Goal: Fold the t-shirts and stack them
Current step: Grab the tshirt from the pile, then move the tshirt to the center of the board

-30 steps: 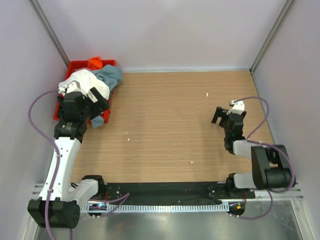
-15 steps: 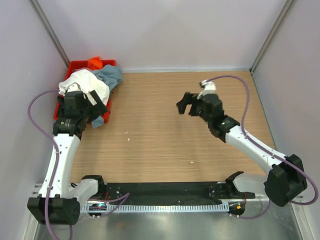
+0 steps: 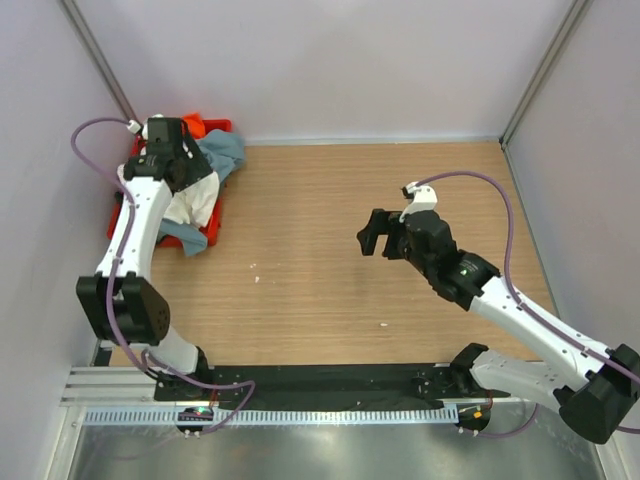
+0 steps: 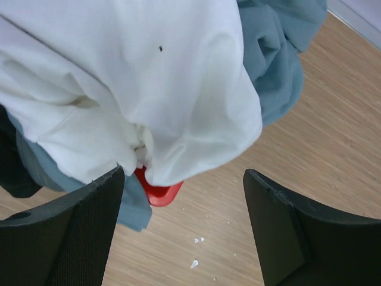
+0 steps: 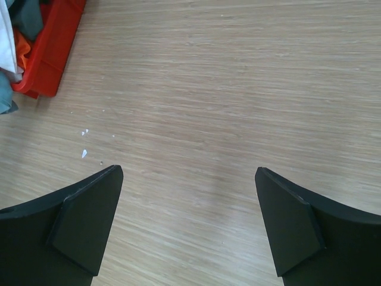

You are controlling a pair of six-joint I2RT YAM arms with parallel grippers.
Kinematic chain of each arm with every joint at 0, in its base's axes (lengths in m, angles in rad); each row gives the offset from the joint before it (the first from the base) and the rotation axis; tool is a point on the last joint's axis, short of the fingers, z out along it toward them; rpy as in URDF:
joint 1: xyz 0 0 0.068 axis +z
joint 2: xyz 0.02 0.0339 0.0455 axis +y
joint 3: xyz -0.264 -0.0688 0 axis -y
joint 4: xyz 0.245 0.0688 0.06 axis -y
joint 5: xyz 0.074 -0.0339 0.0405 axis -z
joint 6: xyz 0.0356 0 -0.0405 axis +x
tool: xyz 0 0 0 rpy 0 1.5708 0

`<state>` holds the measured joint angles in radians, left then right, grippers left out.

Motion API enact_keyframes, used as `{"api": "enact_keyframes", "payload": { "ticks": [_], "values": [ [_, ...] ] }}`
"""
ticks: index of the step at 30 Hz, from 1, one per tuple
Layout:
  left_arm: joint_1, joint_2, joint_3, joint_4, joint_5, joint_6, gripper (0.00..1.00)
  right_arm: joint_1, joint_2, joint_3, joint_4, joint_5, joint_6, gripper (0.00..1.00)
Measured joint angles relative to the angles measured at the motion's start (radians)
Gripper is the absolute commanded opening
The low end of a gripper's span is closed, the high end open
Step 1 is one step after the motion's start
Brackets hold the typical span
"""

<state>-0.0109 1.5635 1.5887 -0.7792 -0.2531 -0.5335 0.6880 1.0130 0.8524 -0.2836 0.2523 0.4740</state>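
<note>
Cloth this limp gives the fingers no edge to aim for, so the pick needs care. The left gripper (image 4: 183,173) hangs over the red crate (image 4: 158,193) in the table's (image 3: 330,200) far left corner, its jaws spread wide and gripping nothing, with the white t-shirt (image 4: 149,89) billowing just below. That shirt lies on top of the heap and spills over the crate's rim. A grey-blue t-shirt (image 4: 274,65) bunches beside and under it, and an orange t-shirt (image 3: 192,125) shows at the back. The best move, I judge, is to come down on one raised fold of the white cotton and pinch a single layer – not the blue beneath – then lift straight up so it peels free instead of dragging its neighbours out. The white fabric looks thick and matte, creased in soft rolls (the blue seems thinner and slacker), while the crate is hard, glossy plastic. The right gripper (image 5: 189,168) waits over bare wood-grain laminate mid-table, jaws fully apart and empty – well placed to take a second corner.
</note>
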Motion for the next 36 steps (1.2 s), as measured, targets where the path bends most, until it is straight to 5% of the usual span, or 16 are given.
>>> {"api": "enact_keyframes", "payload": {
  "ticks": [8,11,14,28,36],
  "values": [
    [0.0,0.154,0.089,-0.051,-0.091,0.004,0.77,-0.001,-0.063,-0.002,-0.078,0.016,-0.035,1.0],
    [0.0,0.154,0.089,-0.038,-0.114,0.005,0.47,-0.001,-0.083,-0.003,-0.101,0.02,-0.05,1.0],
    [0.0,0.166,0.089,-0.021,-0.133,0.006,0.01,-0.001,-0.099,-0.005,-0.116,0.023,-0.058,1.0],
    [-0.008,0.165,0.121,-0.014,-0.135,0.048,0.0,-0.001,-0.105,-0.005,-0.142,0.037,-0.061,1.0],
    [-0.173,0.053,0.397,-0.019,0.009,0.073,0.0,-0.001,-0.108,0.1,-0.225,0.222,-0.044,1.0]
  ]
}}
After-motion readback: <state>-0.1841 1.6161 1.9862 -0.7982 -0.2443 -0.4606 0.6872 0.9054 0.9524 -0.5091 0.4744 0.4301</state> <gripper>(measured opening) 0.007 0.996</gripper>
